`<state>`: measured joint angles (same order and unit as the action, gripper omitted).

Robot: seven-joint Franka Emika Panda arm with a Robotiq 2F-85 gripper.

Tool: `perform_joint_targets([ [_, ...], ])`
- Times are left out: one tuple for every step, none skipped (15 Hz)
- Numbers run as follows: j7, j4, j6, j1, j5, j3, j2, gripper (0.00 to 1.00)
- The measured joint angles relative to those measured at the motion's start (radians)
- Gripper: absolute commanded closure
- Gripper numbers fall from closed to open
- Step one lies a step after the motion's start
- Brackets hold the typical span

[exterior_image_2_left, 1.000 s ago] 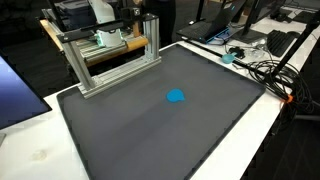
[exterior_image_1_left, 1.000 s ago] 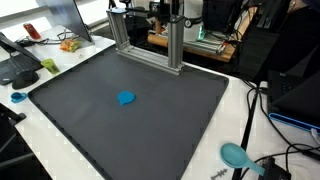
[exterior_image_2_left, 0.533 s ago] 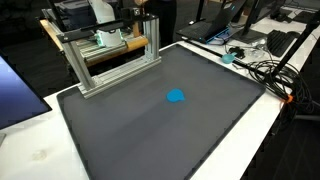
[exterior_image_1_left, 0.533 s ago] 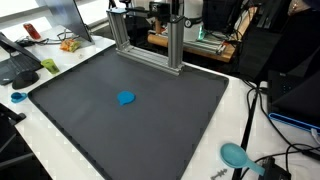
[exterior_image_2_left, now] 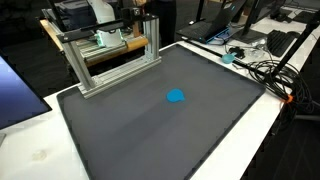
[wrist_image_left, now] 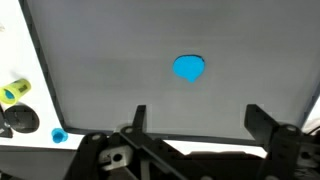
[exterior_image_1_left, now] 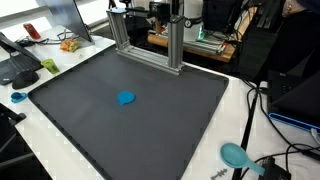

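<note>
Hanging over the dark mat, the claw shows only in the wrist view. Its two fingers are spread wide apart, and nothing sits between them. Only the finger ends and some black metal show along the bottom edge, and the rest is cut off. The claw is out of sight in both exterior views.

A small blue thing lies flat near the middle of the mat, a little way ahead of the claw and not touching it. In both exterior views the small blue thing is just a bright spot, too small and blurry to tell what it is.

The mat covers most of the white counter. A silver metal frame stands at the far edge of the mat. A round teal thing lies on the counter past one mat corner, beside dark cables. A little blue cap sits off the mat on the other side. In the wrist view a yellow-green cup lies on its side at the edge.
</note>
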<state>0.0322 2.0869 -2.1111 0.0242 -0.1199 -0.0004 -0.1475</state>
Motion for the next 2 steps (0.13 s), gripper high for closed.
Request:
perform_joint_targets([
  [0.0,0.003,0.0,0.0,0.0,0.0,-0.001,0.0],
  [0.0,0.006,0.0,0.0,0.0,-0.001,-0.011,0.0],
])
